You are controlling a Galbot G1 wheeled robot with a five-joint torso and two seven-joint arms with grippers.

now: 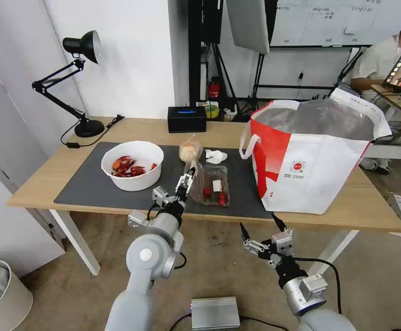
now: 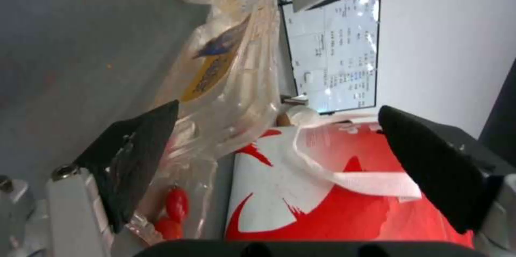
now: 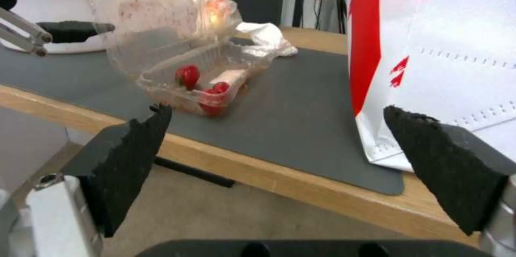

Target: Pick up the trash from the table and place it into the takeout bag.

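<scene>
Your right gripper [image 1: 260, 230] hangs nearest the head camera, fingers wide, below the table [image 1: 48, 179] edge; your left gripper [image 1: 187, 180] sits at the clamshell tray [image 1: 215, 185], its long axis running away from you. From the left wrist, wide fingers [image 2: 142, 144] straddle the raised lid; the takeout bag [image 2: 344, 192] lies beyond. From the right wrist, the tray's far end is in view to the right of its lid [image 3: 150, 15].
</scene>
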